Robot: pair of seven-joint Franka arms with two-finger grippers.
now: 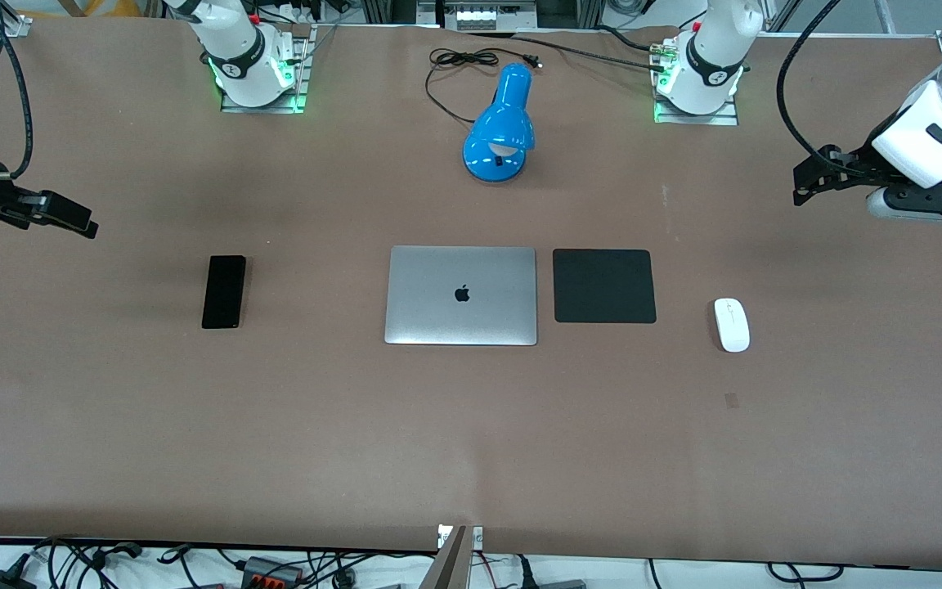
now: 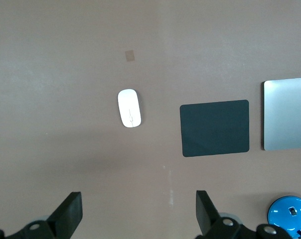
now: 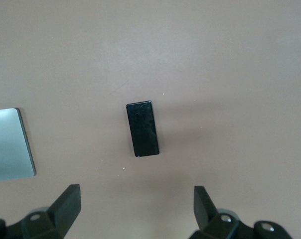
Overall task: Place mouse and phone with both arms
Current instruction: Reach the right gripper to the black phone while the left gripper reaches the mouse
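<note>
The white mouse (image 1: pixel 731 325) lies on the brown table toward the left arm's end, beside the black mouse pad. It also shows in the left wrist view (image 2: pixel 129 108). The black phone (image 1: pixel 223 291) lies flat toward the right arm's end, and shows in the right wrist view (image 3: pixel 142 129). My left gripper (image 1: pixel 804 185) hangs open and empty over bare table at the left arm's end, apart from the mouse; its fingers (image 2: pixel 71 214) stand wide. My right gripper (image 1: pixel 78 221) hangs open and empty over bare table at the right arm's end, apart from the phone; its fingers (image 3: pixel 68 205) stand wide.
A closed silver laptop (image 1: pixel 461 295) lies mid-table, with a square black mouse pad (image 1: pixel 603 286) beside it on the mouse's side. A blue desk lamp (image 1: pixel 502 127) with a black cable lies between the two robot bases. Bare table lies between phone and laptop.
</note>
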